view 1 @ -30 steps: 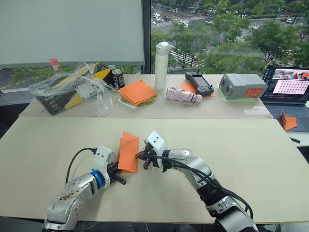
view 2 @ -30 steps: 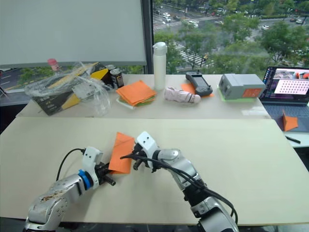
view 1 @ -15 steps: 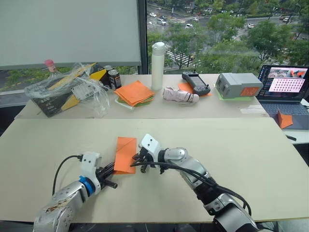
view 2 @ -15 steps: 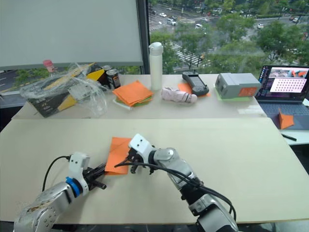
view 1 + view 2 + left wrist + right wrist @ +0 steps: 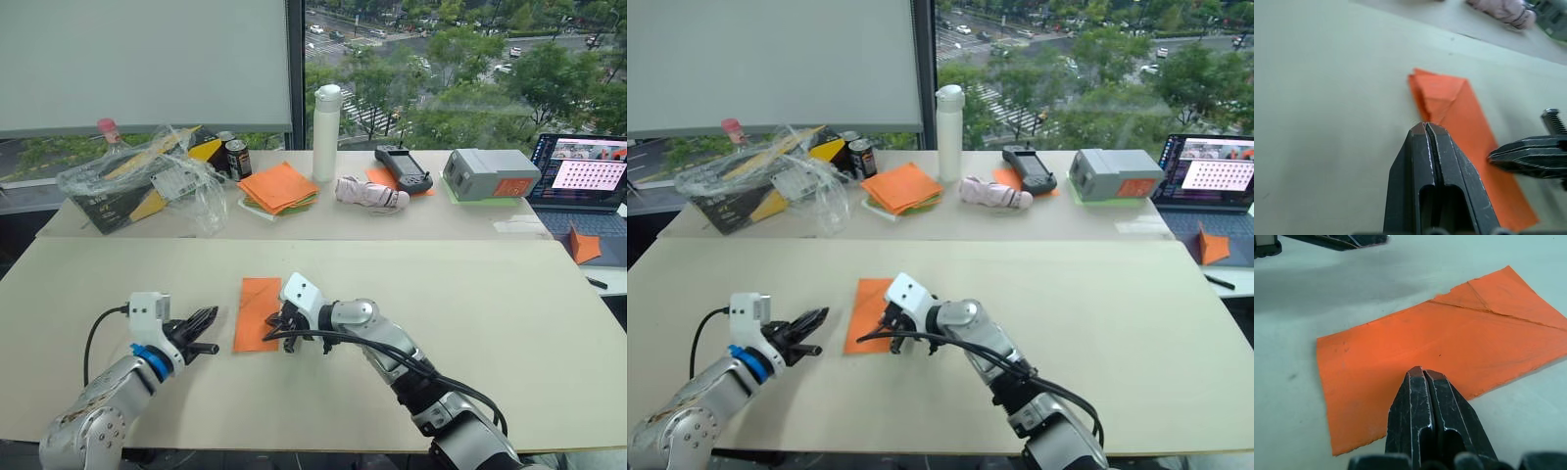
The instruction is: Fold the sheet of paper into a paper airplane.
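On the near table, right fingers (image 5: 1422, 374) pressed together rest on the sheet of paper (image 5: 258, 312); left fingers (image 5: 1427, 128) closed, empty.

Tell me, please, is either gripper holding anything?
Neither: the left gripper is shut beside the sheet of paper; the shut right gripper presses its edge.

Both arms reach forward (low), left gripper (image 5: 204, 333) and right gripper (image 5: 275, 324) closed.
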Robot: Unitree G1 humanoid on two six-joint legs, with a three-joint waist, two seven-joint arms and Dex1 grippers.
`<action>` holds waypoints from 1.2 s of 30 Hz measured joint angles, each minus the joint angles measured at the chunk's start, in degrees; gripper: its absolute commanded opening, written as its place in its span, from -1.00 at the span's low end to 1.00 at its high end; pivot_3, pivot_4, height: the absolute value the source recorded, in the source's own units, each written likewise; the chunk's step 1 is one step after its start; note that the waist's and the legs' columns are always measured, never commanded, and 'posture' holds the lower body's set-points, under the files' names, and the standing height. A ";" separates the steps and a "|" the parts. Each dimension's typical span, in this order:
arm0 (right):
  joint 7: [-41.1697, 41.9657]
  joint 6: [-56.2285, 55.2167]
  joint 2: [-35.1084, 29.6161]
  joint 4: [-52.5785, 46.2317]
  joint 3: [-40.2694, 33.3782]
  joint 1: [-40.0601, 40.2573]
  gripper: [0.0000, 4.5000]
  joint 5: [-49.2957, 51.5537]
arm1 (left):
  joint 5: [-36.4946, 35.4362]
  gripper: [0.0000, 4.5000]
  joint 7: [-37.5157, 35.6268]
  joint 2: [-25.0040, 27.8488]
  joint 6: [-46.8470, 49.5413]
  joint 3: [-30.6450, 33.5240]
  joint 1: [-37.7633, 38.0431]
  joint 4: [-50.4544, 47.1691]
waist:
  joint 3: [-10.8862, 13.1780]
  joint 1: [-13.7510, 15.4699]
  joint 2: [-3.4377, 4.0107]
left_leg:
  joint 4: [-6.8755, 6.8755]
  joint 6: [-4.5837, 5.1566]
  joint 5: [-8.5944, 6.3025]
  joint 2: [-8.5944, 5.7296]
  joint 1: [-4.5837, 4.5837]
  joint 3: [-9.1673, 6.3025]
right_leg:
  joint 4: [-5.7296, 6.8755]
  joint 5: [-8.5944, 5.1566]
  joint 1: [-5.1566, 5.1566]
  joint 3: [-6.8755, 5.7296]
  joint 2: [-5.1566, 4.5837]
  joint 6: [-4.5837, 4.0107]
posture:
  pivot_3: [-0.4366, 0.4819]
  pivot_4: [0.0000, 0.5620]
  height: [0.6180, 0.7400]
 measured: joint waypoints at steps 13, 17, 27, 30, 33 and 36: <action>-1.20 0.27 -0.43 -1.03 -0.26 0.96 -0.99 -0.01 | 5.99 -1.00 -4.60 4.52 -2.65 -10.05 3.86 1.78 | 0.00 0.01 0.01 | -0.02 0.00 0.00 0.00 0.07 0.00 | 0.00 0.00 0.02 0.00 0.01 0.00 | -0.05 -0.47 1.00; -1.39 0.54 -0.56 -1.79 -0.32 1.35 -0.99 0.01 | 7.26 -1.00 -5.53 4.97 -4.45 -10.42 4.62 2.31 | -0.01 -0.04 0.03 | -0.05 0.01 0.00 0.01 0.09 0.01 | 0.00 0.00 0.02 0.02 0.01 0.00 | -0.05 -0.47 1.00; -6.38 0.63 1.37 2.25 -1.44 -1.04 -0.99 -1.19 | 8.16 -1.00 -5.77 4.93 -4.72 -10.89 4.42 2.52 | -0.09 -0.03 0.14 | -0.05 0.01 0.00 0.01 0.16 0.01 | 0.00 0.00 0.09 0.02 0.01 0.00 | -0.05 -0.47 1.00; -7.44 0.74 1.76 3.32 -2.03 -1.76 -0.99 -1.52 | 8.22 -1.00 -5.77 4.86 -4.72 -11.01 4.34 2.51 | -0.09 -0.03 0.13 | -0.05 0.01 0.00 0.01 0.17 0.01 | 0.00 0.00 0.10 0.02 0.01 0.00 | -0.05 -0.47 1.00; -8.76 -0.05 2.57 7.01 -2.79 -4.09 -0.99 -2.02 | 8.32 -1.00 -5.70 4.78 -4.71 -10.98 4.29 2.54 | -0.10 -0.05 0.15 | -0.05 0.01 0.00 0.01 0.20 0.02 | 0.00 0.00 0.11 0.02 0.01 0.00 | -0.05 -0.47 1.00; -10.65 -0.92 3.49 11.30 -4.12 -6.82 -0.99 -2.42 | 8.32 -1.00 -5.66 4.54 -4.71 -11.10 4.17 2.54 | -0.11 -0.04 0.16 | -0.06 0.01 -0.01 0.01 0.30 0.01 | -0.01 0.00 0.23 0.02 0.01 0.00 | -0.05 -0.47 1.00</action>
